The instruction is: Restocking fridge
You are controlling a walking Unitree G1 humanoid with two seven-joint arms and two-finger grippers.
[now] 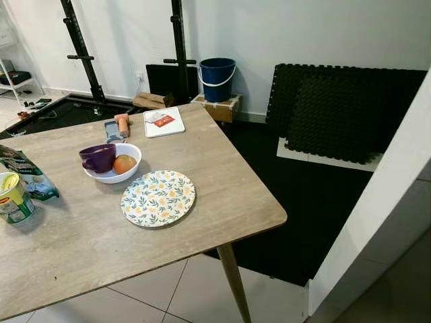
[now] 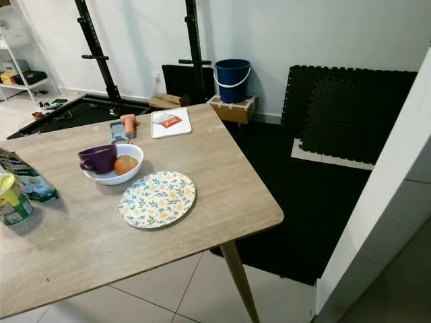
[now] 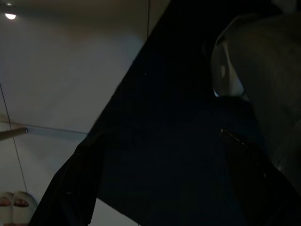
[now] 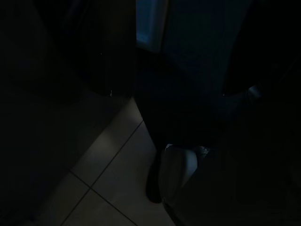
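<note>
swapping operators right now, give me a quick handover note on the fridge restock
Tools: both arms are moving below the table; the wrist views are too dark to tell whether either tool is open or shut.

Things: on the wooden table sit a white bowl holding a purple cup and an orange fruit, and an empty floral plate beside it. A yellow-lidded tub and a snack bag lie at the robot's left edge. An orange-pink tool-like object and a white tray lie at the far end.

Done: nothing picked up.

Left: pick up the food and carry it to the fridge.
</note>
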